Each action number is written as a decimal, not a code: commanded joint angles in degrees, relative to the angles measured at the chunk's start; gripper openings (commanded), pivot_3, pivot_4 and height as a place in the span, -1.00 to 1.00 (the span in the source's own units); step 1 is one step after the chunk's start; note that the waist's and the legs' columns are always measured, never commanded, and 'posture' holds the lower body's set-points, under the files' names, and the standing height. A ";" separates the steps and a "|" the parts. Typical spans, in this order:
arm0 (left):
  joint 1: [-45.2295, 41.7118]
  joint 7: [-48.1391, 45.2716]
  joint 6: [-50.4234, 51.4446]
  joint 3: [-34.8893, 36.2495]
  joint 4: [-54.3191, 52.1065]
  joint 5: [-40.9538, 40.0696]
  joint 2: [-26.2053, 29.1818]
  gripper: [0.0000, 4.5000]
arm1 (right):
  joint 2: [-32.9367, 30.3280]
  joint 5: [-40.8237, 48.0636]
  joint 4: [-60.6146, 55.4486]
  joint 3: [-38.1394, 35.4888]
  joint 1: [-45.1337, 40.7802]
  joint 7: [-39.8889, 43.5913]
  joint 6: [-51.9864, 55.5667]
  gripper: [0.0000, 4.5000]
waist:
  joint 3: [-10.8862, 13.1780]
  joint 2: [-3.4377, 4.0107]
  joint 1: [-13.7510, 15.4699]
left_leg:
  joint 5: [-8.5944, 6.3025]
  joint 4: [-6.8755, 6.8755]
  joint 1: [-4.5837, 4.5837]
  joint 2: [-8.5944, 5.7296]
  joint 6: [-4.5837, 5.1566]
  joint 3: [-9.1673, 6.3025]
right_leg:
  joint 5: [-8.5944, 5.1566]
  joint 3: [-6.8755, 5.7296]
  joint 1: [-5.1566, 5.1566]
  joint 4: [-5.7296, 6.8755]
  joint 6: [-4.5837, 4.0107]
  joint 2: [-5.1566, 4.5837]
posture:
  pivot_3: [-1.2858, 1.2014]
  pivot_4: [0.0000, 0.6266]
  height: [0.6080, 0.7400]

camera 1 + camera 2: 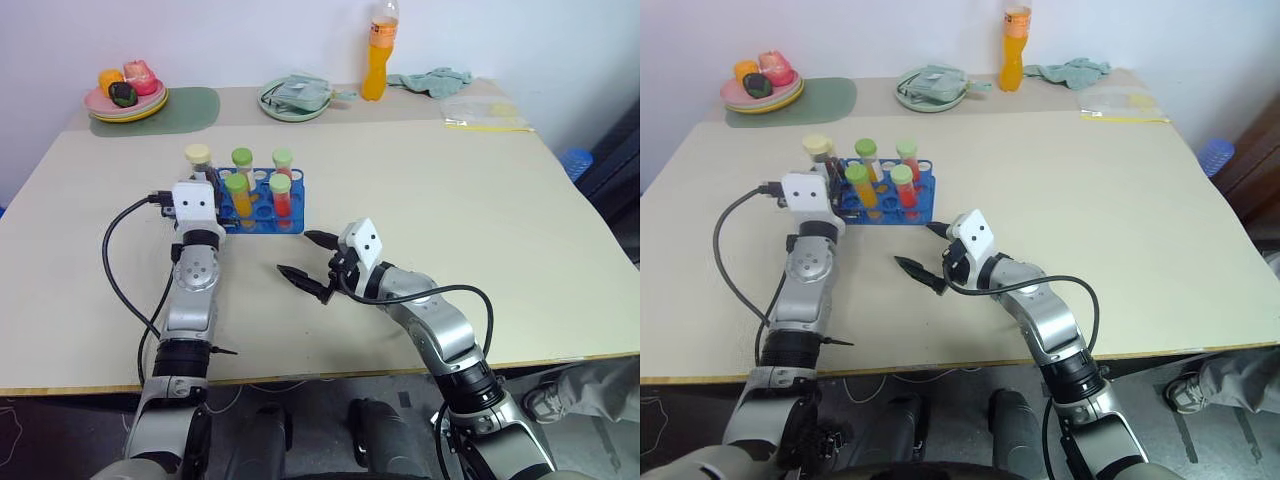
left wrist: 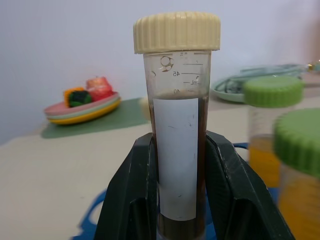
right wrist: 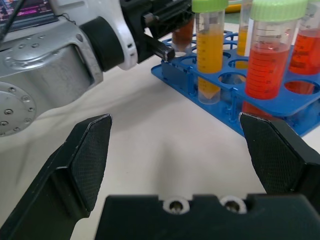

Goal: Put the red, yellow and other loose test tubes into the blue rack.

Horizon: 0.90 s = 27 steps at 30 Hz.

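The brown tube [image 2: 179, 150] ran off the lower edge of the left wrist view, its tip unseen, and the left fingers [image 2: 129, 200] covered both its flanks. From the head views, the left gripper [image 1: 205, 180] sat behind its own white wrist block, fingertips hidden. The rack [image 1: 262, 212] had its near-left corner masked by that wrist, so which hole the brown tube stood over couldn't be told. In the right wrist view, the green caps [image 3: 277, 9] were clipped by the frame edge, and the rack's far rows ran out of sight. The items on the far plates [image 1: 128, 95] were too small to name. The bottle [image 1: 378, 55] lost its top to the edge.
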 commanded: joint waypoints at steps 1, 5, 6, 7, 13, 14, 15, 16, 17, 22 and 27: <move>-1.33 -0.26 0.28 -0.18 0.73 0.20 -0.09 -0.67 | 0.59 0.65 -2.42 -0.36 -0.15 -0.13 -0.75 1.00 | 0.00 0.00 0.00 | 0.00 0.00 0.00 0.00 0.00 -0.01 | 0.00 0.00 0.00 0.00 0.00 0.00 | 0.03 -0.52 1.00; -1.12 1.91 1.87 -0.08 0.56 2.45 0.50 -0.67 | 0.58 0.65 -2.22 -0.31 -0.28 0.08 -0.91 1.00 | 0.00 0.00 0.01 | 0.00 0.00 0.00 0.00 0.00 -0.01 | 0.00 0.00 0.00 0.00 0.00 0.00 | 0.03 -0.52 1.00; -0.89 2.62 2.52 -0.03 0.23 3.13 0.76 -0.67 | 0.55 0.66 -2.22 -0.31 -0.28 0.14 -0.91 1.00 | 0.00 0.01 0.00 | 0.00 0.00 0.01 0.00 0.00 -0.01 | 0.00 0.00 0.00 0.01 0.00 0.00 | 0.03 -0.52 1.00; -0.55 3.14 3.13 0.16 -0.34 3.51 0.93 -0.67 | 0.53 0.68 -2.21 -0.30 -0.29 0.20 -0.91 1.00 | -0.01 0.01 0.00 | 0.00 0.00 0.01 0.00 0.00 -0.01 | 0.00 0.00 0.00 0.01 0.00 0.00 | 0.03 -0.52 1.00; 1.11 2.92 6.23 0.73 -4.11 3.15 0.81 -0.67 | 0.56 0.87 -1.87 -0.38 -0.40 0.55 -0.87 1.00 | -0.01 0.02 -0.10 | 0.00 -0.02 0.03 0.01 0.00 -0.01 | 0.00 0.01 0.00 0.02 0.00 0.01 | 0.03 -0.52 1.00; 1.20 2.49 6.75 0.92 -4.39 2.47 0.53 -0.67 | 0.60 0.91 -1.77 -0.36 -0.44 0.63 -0.87 1.00 | -0.01 0.02 -0.08 | 0.00 -0.02 0.03 0.01 0.00 -0.01 | 0.00 0.01 0.00 0.02 0.00 0.01 | 0.03 -0.52 1.00; 1.29 2.16 7.16 1.08 -4.58 1.91 0.24 -0.67 | 0.64 0.92 -1.70 -0.34 -0.47 0.70 -0.88 1.00 | -0.02 0.02 -0.07 | 0.00 -0.02 0.03 0.01 -0.01 -0.01 | 0.00 0.01 0.00 0.02 0.00 0.01 | 0.03 -0.52 1.00; 1.35 1.97 7.50 1.18 -4.75 1.60 0.08 -0.67 | 0.66 0.92 -1.67 -0.33 -0.49 0.75 -0.88 1.00 | -0.02 0.03 -0.01 | 0.00 -0.02 0.03 0.01 -0.01 -0.01 | 0.00 0.01 0.00 0.03 0.00 0.01 | 0.03 -0.52 1.00; 1.37 1.29 7.72 1.48 -4.67 0.36 -0.48 -0.67 | 0.66 0.93 -1.59 -0.33 -0.52 0.82 -0.91 1.00 | -0.02 0.03 0.03 | 0.00 -0.01 0.03 0.01 -0.01 -0.01 | 0.00 0.01 0.00 0.02 0.00 0.00 | 0.03 -0.52 1.00; 1.56 -0.27 7.27 2.00 -4.15 -2.17 -1.96 -0.67 | 0.66 0.88 -1.39 -0.34 -0.62 1.02 -1.02 1.00 | -0.04 0.03 0.01 | 0.00 -0.01 0.03 0.00 -0.01 0.00 | 0.00 0.01 0.02 0.02 0.00 -0.01 | 0.03 -0.52 1.00; 0.97 -0.45 6.03 1.62 -2.15 -1.50 -1.78 -0.67 | 0.68 0.67 -1.46 -0.40 -0.61 0.92 -1.02 1.00 | -0.04 0.03 0.13 | 0.00 0.00 0.02 -0.01 -0.01 0.00 | 0.00 0.00 0.02 0.01 0.00 -0.02 | 0.03 -0.52 1.00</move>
